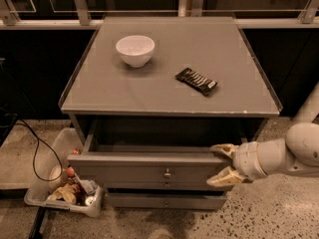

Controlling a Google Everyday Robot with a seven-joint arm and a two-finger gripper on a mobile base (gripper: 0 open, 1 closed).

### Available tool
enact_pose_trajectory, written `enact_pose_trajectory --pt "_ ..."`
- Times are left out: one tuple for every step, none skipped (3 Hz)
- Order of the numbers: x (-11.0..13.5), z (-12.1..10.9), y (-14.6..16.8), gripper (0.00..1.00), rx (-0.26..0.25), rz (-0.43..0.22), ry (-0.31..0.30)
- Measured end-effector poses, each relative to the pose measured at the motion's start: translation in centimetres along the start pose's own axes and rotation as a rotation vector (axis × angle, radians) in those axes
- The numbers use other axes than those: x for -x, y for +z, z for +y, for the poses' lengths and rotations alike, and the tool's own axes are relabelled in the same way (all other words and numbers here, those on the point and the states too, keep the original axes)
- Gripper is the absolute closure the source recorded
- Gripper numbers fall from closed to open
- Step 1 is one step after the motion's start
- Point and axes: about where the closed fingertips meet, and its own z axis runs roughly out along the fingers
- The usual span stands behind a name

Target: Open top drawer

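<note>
Smooth off-white arm (279, 156), fat rounded sections. Big ball-like joint (305, 142) at far right, w/ another pale link (311, 106) rising behind it. Short cylinder wrist (249, 161), darker seam ring round it. At its end the gripper (223, 164), by the right end of the top drawer (144, 172) front: two tapered fingers (223, 149), yellowish-cream, darker than the arm, spread apart, one high, one low.
</note>
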Motion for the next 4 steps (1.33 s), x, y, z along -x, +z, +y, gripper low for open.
enact_pose_trajectory --pt "0.2 0.0 -0.2 0.12 0.004 -0.002 0.001" --pt "-0.5 1.6 -0.3 0.36 0.027 -0.017 0.013" --pt "0.0 1.4 -0.6 0.60 0.027 -0.017 0.013" --pt "0.3 1.2 -0.8 0.83 0.028 -0.017 0.013"
